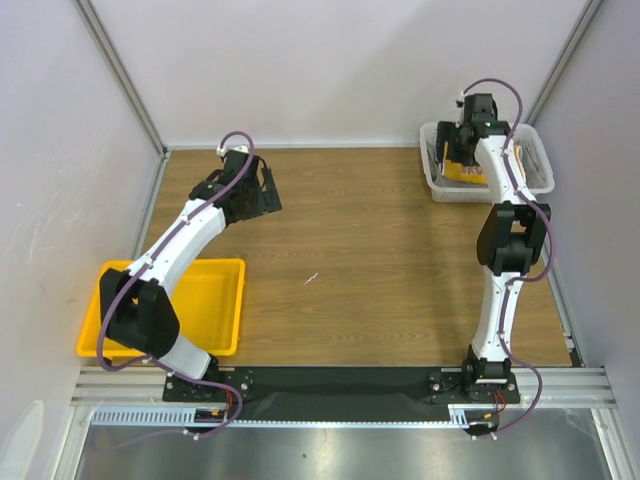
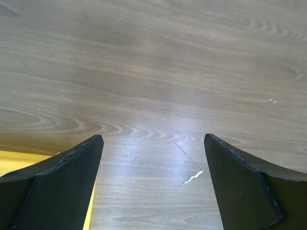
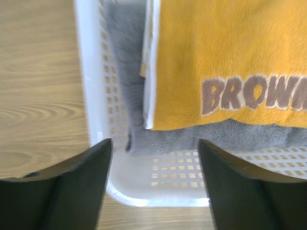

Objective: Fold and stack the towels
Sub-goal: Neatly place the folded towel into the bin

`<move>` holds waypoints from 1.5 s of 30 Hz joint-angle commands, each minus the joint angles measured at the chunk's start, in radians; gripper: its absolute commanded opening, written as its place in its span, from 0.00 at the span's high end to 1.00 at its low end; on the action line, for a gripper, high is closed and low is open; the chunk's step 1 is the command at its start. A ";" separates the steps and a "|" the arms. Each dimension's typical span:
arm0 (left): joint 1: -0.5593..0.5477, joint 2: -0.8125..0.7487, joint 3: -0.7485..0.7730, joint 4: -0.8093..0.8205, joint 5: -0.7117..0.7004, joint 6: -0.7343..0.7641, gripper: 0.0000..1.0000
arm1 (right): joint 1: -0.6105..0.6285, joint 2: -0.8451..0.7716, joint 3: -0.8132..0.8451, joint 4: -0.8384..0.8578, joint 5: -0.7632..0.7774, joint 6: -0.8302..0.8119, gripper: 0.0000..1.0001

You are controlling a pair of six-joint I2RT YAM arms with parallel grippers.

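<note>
A yellow-orange towel with brown "BROWN" lettering (image 3: 225,62) lies on top of a grey towel (image 3: 216,136) inside the white mesh basket (image 3: 158,191) at the back right of the table. My right gripper (image 3: 156,143) hovers open over the basket's near corner, nothing between its fingers. In the top view the same towel (image 1: 466,173) shows as a yellow patch beneath the right arm. My left gripper (image 2: 153,139) is open above bare wood at the back left (image 1: 262,190), empty. A plain yellow towel is not in view.
A yellow plastic tray (image 1: 205,305) sits at the front left next to the left arm's base. The white mesh basket (image 1: 438,185) stands against the back right corner. Grey walls enclose the wooden table (image 1: 350,260) on three sides.
</note>
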 commanded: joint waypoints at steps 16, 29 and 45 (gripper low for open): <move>0.256 -0.373 0.131 0.039 0.203 0.193 0.00 | -0.089 -0.848 -0.427 0.117 -0.017 0.100 0.00; 0.258 -0.798 -0.381 0.125 0.288 0.208 0.00 | -0.062 -1.529 -1.375 0.409 -0.112 0.406 0.00; 0.251 -0.985 -0.749 0.215 0.104 0.119 0.00 | -0.043 -1.792 -1.722 0.369 -0.029 0.535 0.00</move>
